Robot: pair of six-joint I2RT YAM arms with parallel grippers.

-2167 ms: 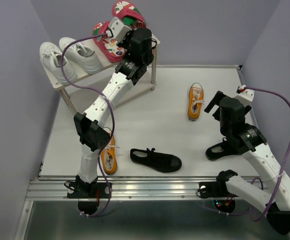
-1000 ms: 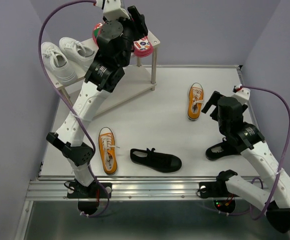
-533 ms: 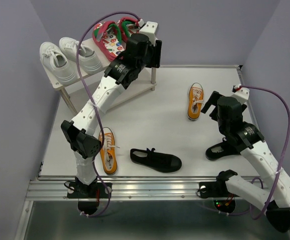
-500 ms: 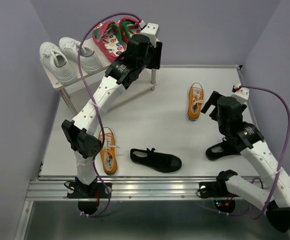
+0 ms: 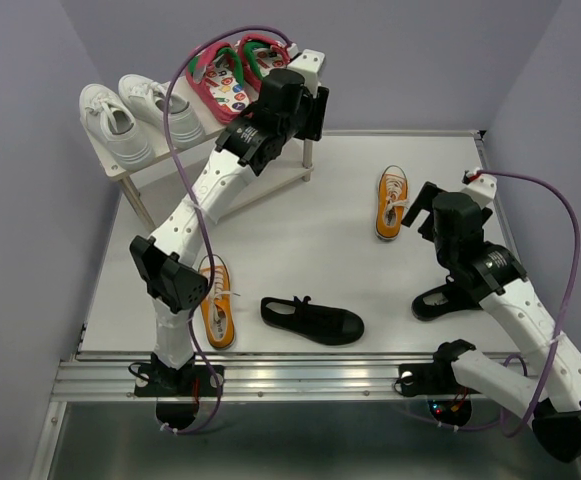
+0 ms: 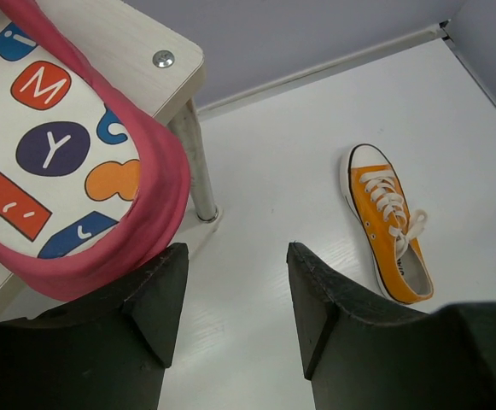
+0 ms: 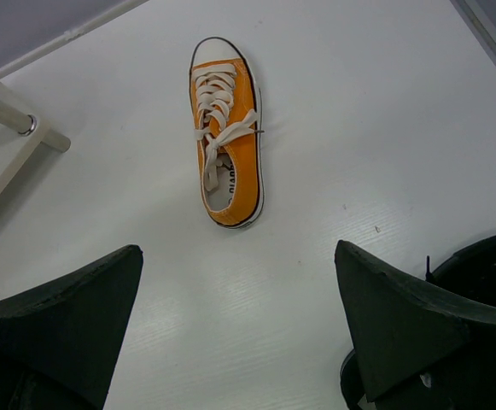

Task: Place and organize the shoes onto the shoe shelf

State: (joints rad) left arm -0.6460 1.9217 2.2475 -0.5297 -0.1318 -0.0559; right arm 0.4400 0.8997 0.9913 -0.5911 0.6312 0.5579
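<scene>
On the shoe shelf (image 6: 115,32) sit white sneakers (image 5: 135,112) and red flip-flops (image 5: 232,74); beside its corner the left gripper (image 6: 235,260) hangs spread, empty. Further right, the right gripper (image 7: 236,256) — wide apart, empty — should descend astride the orange sneaker (image 7: 227,137) at midfoot, clear of laces.

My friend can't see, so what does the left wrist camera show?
A red flip-flop with colourful letters lies on the pale shoe shelf, overhanging its edge. The left pincer is open and empty, and an orange sneaker lies on the white table.
</scene>
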